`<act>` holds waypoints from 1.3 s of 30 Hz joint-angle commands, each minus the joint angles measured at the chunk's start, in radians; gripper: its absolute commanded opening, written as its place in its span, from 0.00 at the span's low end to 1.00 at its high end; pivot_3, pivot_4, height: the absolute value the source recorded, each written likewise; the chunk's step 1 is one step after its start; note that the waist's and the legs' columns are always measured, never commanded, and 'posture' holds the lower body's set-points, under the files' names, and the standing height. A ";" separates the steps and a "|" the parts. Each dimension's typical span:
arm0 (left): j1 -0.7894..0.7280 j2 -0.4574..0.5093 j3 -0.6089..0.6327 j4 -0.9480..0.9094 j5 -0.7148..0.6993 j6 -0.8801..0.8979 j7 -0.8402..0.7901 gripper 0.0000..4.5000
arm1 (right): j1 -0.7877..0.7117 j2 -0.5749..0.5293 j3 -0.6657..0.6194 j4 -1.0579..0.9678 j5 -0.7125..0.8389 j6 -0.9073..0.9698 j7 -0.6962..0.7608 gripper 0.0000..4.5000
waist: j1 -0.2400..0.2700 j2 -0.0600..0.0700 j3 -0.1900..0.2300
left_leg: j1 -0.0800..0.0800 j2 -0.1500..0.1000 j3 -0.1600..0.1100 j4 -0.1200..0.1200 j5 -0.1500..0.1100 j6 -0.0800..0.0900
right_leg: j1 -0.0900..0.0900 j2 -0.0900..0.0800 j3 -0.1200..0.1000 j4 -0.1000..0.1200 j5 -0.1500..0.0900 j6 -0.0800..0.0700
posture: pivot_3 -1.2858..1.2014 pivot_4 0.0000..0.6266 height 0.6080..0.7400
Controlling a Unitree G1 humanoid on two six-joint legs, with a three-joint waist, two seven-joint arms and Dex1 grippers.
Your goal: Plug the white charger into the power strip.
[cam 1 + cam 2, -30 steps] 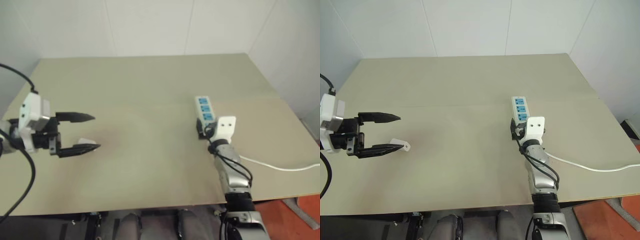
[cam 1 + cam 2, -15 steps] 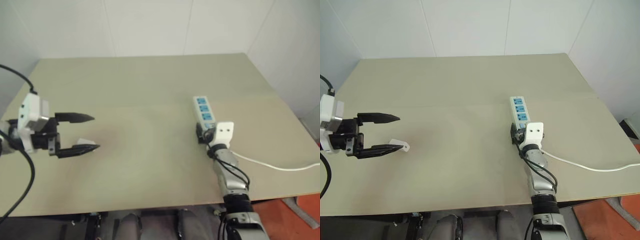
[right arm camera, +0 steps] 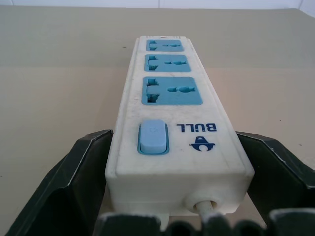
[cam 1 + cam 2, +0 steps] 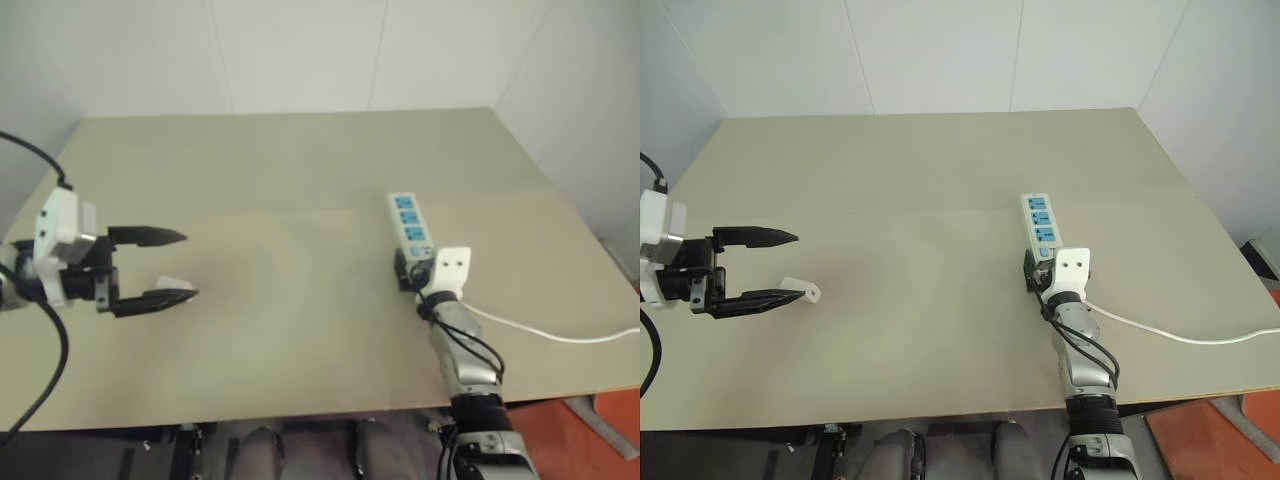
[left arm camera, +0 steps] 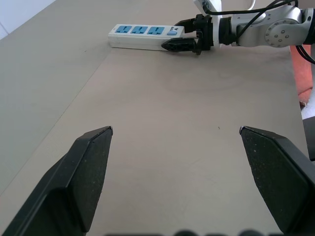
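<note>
The power strip (image 4: 1041, 220) lies flat on the right part of the table (image 4: 920, 170), and the right gripper (image 3: 172, 206) stands around its switch end, one black finger on each side. The fingers seem to touch the strip's sides, but I cannot tell if they press it firmly, so the strip could slide or turn when the plug is pushed in. The white charger (image 4: 800, 291) lies on the table far to the left, well below the lower finger of the left gripper (image 4: 760, 268), which is wide open and holds nothing. If this gripper closes at its present height, it will miss the small block. The cord (image 4: 1180, 334) hangs over the right edge and might pull on the strip.
</note>
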 commanded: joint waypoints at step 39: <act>-0.104 0.143 -0.081 0.184 0.095 -0.084 -0.238 1.00 | -0.154 -0.304 0.279 0.176 0.214 -0.299 1.257 0.76 | -0.001 0.000 0.000 | 0.000 0.001 0.000 0.000 0.000 0.000 | -0.001 0.001 0.000 0.000 0.000 0.000 | 0.52 0.24 1.00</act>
